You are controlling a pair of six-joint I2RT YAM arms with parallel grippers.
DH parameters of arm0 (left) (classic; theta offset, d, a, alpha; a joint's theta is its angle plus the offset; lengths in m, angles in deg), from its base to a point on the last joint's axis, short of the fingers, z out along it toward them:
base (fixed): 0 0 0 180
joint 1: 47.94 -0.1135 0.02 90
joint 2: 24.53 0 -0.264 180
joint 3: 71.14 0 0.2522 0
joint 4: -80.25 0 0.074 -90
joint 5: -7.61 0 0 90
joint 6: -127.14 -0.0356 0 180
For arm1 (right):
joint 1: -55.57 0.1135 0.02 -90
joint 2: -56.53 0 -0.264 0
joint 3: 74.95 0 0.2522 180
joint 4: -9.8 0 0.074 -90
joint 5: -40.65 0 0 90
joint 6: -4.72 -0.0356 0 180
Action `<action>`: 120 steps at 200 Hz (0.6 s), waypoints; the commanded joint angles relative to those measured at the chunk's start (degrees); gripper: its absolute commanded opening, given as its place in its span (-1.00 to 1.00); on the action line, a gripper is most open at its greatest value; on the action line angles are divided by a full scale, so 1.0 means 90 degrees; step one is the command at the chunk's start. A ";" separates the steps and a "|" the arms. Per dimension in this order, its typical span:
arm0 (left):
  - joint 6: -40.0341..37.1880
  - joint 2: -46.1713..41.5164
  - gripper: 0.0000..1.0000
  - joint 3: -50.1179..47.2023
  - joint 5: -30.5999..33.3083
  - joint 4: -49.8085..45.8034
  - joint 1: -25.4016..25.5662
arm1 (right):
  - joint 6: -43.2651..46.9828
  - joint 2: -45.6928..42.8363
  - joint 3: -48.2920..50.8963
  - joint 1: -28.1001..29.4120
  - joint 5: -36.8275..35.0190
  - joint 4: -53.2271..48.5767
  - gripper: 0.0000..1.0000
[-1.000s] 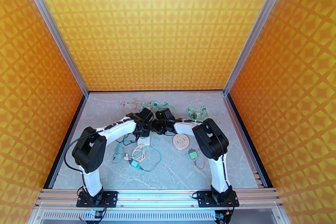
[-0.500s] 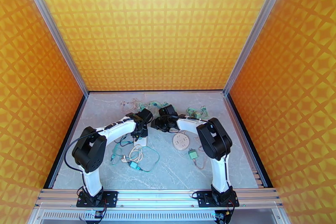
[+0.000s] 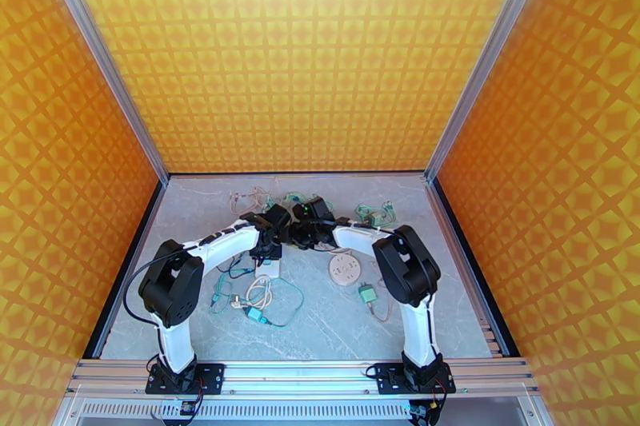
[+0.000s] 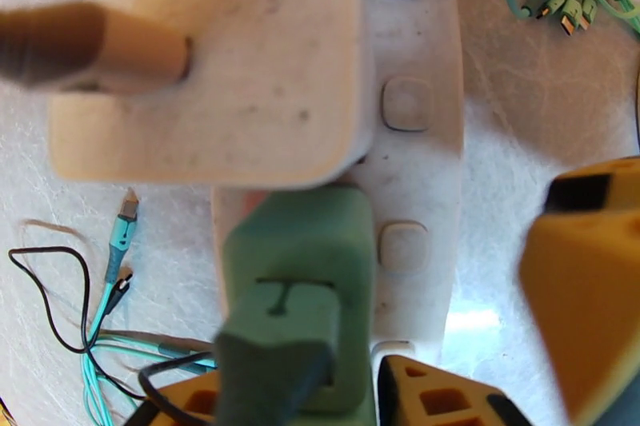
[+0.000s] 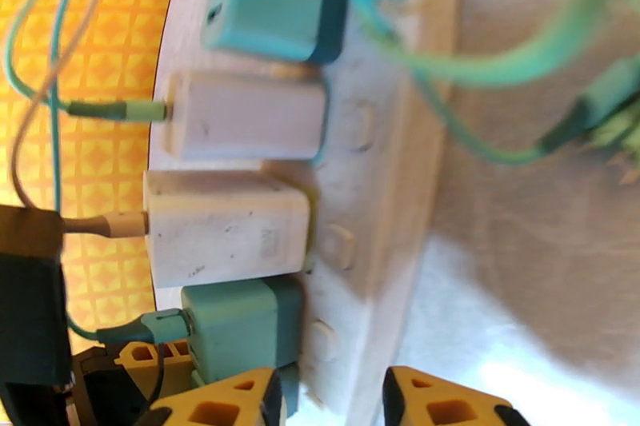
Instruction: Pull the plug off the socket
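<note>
Two grippers are placed at one end of the white power strip (image 4: 416, 180). The left gripper (image 4: 308, 405) is set close around the green plug (image 4: 300, 260), which is seated in the strip's end socket, likely for a straight pull; a true pinch cannot be told. The right gripper (image 5: 332, 404) is straddled over that end of the strip, probably as a brace; clamping cannot be told. The plug is matte, boxy and round-cornered. A scuffed white charger (image 4: 216, 76) is plugged in next along the strip, beside raised square buttons.

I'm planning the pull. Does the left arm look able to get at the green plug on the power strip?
Likely yes: the left tool straddles the green plug, and the white charger next along does not block it.
</note>
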 commanded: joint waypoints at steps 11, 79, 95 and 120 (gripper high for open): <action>-0.0118 0.0004 -0.37 -0.0089 -0.0184 0.0034 -0.0036 | -0.0125 0.0478 -0.0373 0.0130 0.0287 0.0043 -0.21; -0.0142 -0.0021 -0.69 -0.0209 -0.0317 0.0119 -0.0032 | 0.0010 0.0920 -0.0632 0.0231 -0.0191 -0.0809 -0.36; -0.0140 -0.0123 -0.76 -0.0218 -0.0390 0.0130 -0.0056 | 0.0045 0.0957 -0.0550 0.0230 -0.0325 -0.1013 -0.40; -0.0054 -0.0428 -0.83 -0.0438 -0.0805 0.0361 -0.0293 | 0.0104 0.0956 -0.0383 0.0235 -0.0504 -0.1204 -0.41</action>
